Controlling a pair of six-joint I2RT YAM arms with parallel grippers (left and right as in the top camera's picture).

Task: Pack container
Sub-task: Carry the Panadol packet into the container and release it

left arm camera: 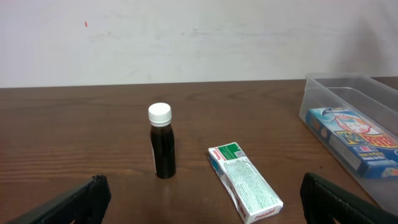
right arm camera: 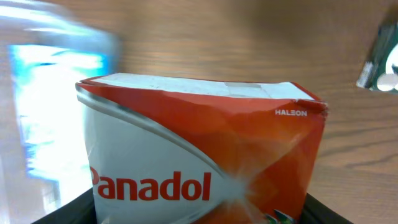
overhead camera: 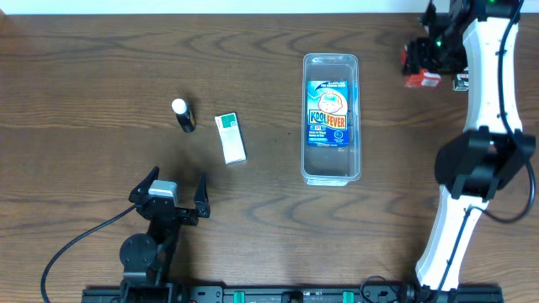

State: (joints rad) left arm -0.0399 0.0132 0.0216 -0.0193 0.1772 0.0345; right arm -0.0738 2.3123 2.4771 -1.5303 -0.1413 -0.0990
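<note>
**Overhead view.** I am looking down on a dark wood-grain surface [overhead camera: 84, 67]. One container [overhead camera: 331, 171] is lying right of centre, its long axis running away from me. One blue box [overhead camera: 328, 114] is lying flat inside it. One dark bottle [overhead camera: 183, 115] with a white cap and one white-and-green packet [overhead camera: 230, 137] are sitting near each other, well left of the container. The left hand [overhead camera: 177, 181] is sitting near the front edge with its fingers spread wide, holding nothing. The right hand [overhead camera: 424, 63] is gripping one red Panadol box [overhead camera: 421, 81] at the far right, apart from the container.

**Left wrist view.** A plain white wall [left arm camera: 186, 37] is rising behind the surface. The bottle is standing upright, the packet is lying flat just beside it, and the container is showing at the right edge.

**Right wrist view.** The Panadol box is filling the frame, and the container is showing only as a blur at the left.
</note>
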